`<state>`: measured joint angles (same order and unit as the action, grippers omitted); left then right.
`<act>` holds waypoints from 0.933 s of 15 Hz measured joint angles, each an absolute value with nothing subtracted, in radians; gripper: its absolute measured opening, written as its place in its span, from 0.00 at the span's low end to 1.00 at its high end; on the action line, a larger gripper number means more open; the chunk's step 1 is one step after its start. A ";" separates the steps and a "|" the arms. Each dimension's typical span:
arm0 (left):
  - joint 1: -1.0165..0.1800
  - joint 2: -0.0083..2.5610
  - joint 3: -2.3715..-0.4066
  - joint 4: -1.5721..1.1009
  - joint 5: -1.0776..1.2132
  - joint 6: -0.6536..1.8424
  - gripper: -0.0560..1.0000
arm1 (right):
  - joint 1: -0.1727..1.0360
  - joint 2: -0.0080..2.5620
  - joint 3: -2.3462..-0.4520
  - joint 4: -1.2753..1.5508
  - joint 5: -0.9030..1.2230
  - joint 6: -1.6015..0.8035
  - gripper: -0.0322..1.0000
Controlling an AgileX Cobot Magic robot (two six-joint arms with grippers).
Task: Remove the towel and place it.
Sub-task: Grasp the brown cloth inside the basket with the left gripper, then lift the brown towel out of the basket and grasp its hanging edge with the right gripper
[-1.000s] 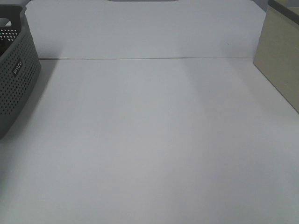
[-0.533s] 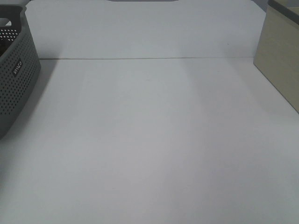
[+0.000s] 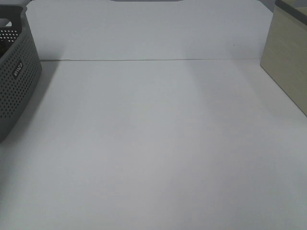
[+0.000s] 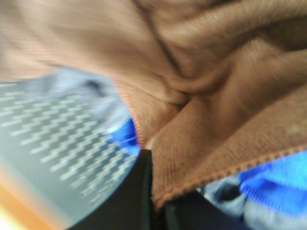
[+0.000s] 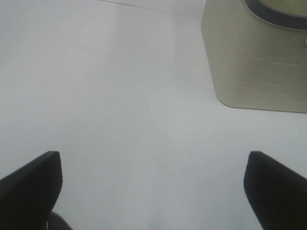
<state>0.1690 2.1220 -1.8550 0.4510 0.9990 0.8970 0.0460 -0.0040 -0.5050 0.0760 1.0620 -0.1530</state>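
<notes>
brown towel (image 4: 216,96) pinched in left gripper (image 4: 156,203); right gripper (image 5: 153,163) spread wide.

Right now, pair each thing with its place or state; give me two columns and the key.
1. towel
2. grey perforated basket
3. beige container
4. right gripper

A. right edge of the high view
B. open above the white table
C. bunched, pinched by the left gripper
D. left edge of the high view

Pairs: 1-C, 2-D, 3-A, 4-B
</notes>
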 joint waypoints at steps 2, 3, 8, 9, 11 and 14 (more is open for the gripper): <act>0.140 2.030 -1.855 0.457 1.001 0.872 0.05 | 0.046 -0.004 -0.505 0.076 1.062 -0.153 0.98; 0.126 1.984 -1.855 0.458 1.002 0.853 0.05 | 0.046 -0.004 -0.505 0.076 1.062 -0.153 0.98; -0.020 1.710 -1.855 0.464 1.028 0.811 0.05 | 0.046 -0.004 -0.505 0.077 1.062 -0.153 0.98; -0.067 1.659 -1.855 0.468 1.028 0.808 0.05 | 0.046 -0.004 -0.505 0.078 1.062 -0.153 0.98; -0.162 1.582 -1.855 0.520 1.028 0.780 0.05 | 0.046 -0.004 -0.505 0.091 1.061 -0.153 0.98; -0.305 1.508 -1.855 0.634 1.028 0.691 0.05 | 0.046 0.010 -0.515 0.160 1.029 -0.174 0.98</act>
